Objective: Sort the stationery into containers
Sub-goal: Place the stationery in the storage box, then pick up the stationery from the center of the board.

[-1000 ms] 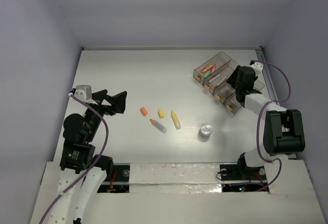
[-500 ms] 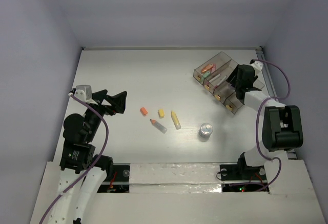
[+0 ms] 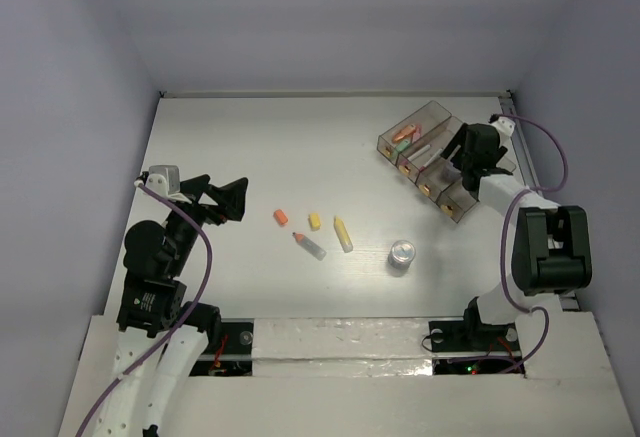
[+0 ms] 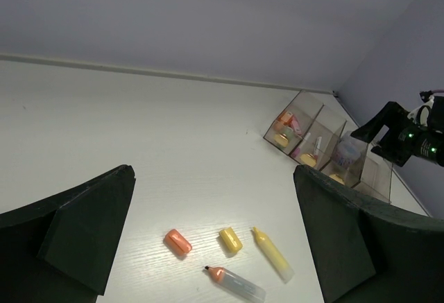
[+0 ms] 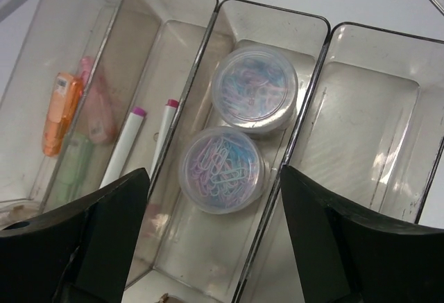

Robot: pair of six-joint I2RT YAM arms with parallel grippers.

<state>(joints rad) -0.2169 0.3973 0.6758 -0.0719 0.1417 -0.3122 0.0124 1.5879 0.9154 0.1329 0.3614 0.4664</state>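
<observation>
- 4 smoky clear bins (image 5: 368, 130) in 1 row.
- 3 round tins (image 5: 254, 89): 2 in 1 bin, 1 loose on the surface (image 3: 250, 147).
- 2 white pens (image 5: 123, 149) with pink caps.
- 3 markers (image 5: 61, 112) in the end bin: 1 orange, 1 pink, 1 pale green.
- 4 other loose pieces: 1 yellow marker (image 3: 343, 234), 1 clear pen (image 3: 309, 245) with an orange tip, 1 orange bit (image 3: 282, 217), 1 yellow bit (image 3: 314, 221).

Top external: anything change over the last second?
The right gripper edged slightly farther from its base, above the bins. Its jaws now stand open over two tins lying in one bin, holding nothing. Unchanged: the left gripper, open, and the loose markers, caps and loose tin.
</observation>
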